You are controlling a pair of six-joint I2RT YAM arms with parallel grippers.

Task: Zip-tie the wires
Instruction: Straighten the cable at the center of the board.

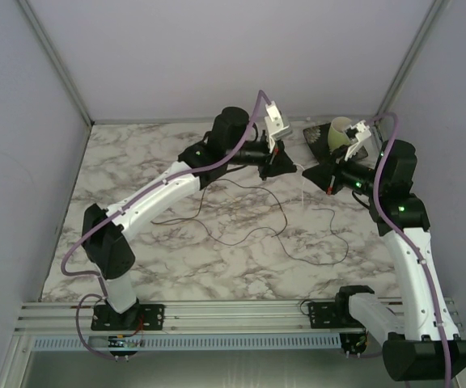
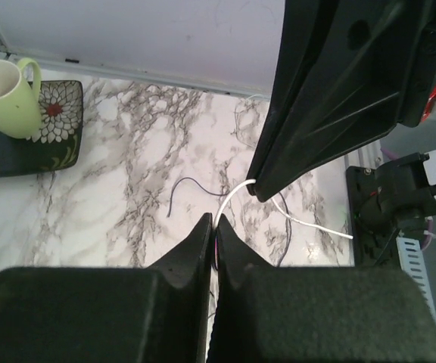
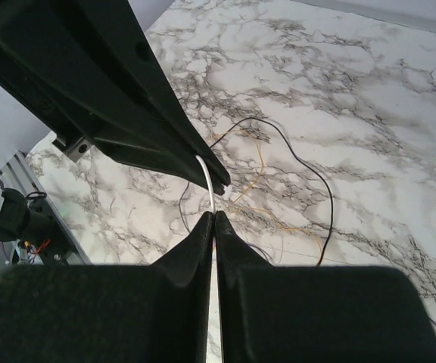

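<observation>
While both jaws pinch the zip tie (image 3: 208, 181), wires (image 3: 331, 200) lie beneath.

The left arm (image 1: 156, 198) is stretched toward 1 o'clock, the right arm (image 1: 411, 250) raised toward 11 o'clock. The left pincer (image 1: 290, 167) and right pincer (image 1: 307, 171) are held nearly tip to tip, jaws closed.

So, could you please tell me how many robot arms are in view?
2. The left arm reaches from the near-left base to the far middle of the table; the right arm rises from the near-right base towards it. None seems hidden.
</observation>
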